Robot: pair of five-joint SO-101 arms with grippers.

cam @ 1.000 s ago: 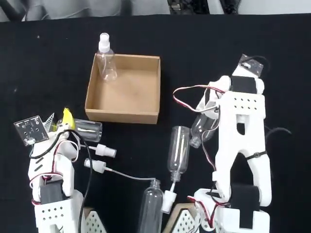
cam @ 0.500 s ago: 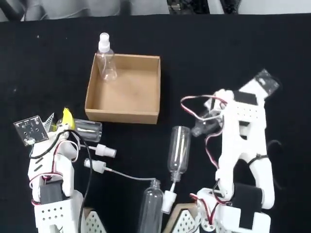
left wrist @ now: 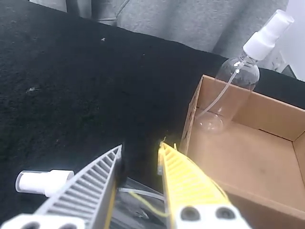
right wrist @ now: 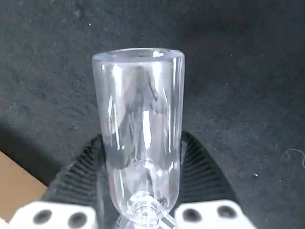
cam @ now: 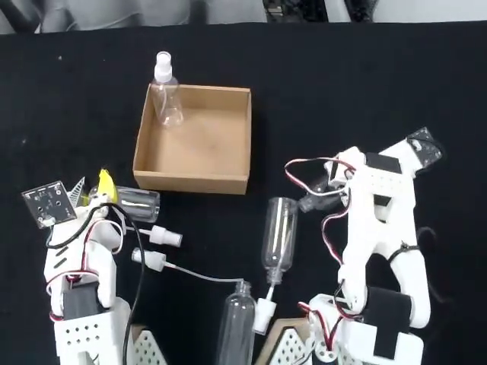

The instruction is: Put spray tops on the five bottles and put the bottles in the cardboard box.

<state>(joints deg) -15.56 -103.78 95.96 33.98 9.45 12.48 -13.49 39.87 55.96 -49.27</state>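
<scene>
Right end effector [right wrist: 143, 139] clenches a clear plastic bottle [right wrist: 138, 109], apparently uncapped, at four o'clock from the brown cardboard box [cam: 152, 163]; next, it needs a white spray top [cam: 262, 313].

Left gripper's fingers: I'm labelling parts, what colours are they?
Left gripper: one yellow, one grey; clearest in left wrist view.

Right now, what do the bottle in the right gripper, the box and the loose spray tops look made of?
Bottle: clear glossy plastic, probably; the black cloth shows through and highlights streak it. Box: matte brown cardboard, by its flat tan walls. Spray tops: smooth opaque white plastic, it seems.
</scene>
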